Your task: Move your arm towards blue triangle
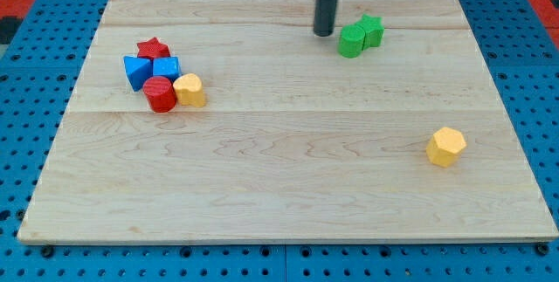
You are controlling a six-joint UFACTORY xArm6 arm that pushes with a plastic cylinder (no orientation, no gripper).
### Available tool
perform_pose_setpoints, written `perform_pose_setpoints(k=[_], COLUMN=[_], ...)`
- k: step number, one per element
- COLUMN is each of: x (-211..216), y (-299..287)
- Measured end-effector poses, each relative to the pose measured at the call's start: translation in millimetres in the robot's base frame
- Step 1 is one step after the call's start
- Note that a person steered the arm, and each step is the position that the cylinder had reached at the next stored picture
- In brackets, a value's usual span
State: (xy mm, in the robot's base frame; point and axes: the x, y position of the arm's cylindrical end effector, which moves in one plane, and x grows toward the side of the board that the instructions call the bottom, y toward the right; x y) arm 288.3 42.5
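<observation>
My tip (324, 33) rests on the wooden board (279, 177) near the view's top, just left of two green blocks. Two blue blocks sit in a cluster at the view's left. The left one (137, 72) looks like the blue triangle, and the right one (167, 66) looks like a blue cube. The cluster is far to the left of my tip and a little lower in the view. My tip touches no block in it.
A red star (153, 49), a red cylinder (160, 94) and a yellow block (189, 90) crowd around the blue blocks. A green cylinder (352, 42) and a green star (372, 30) lie just right of my tip. A yellow hexagon (446, 146) sits at the right.
</observation>
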Motion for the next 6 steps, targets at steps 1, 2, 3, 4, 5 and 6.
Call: perform_pose_setpoints(k=[1, 2, 3, 4, 5, 6], x=[9, 17, 13, 47, 69, 91], y=[-82, -95, -95, -79, -24, 1])
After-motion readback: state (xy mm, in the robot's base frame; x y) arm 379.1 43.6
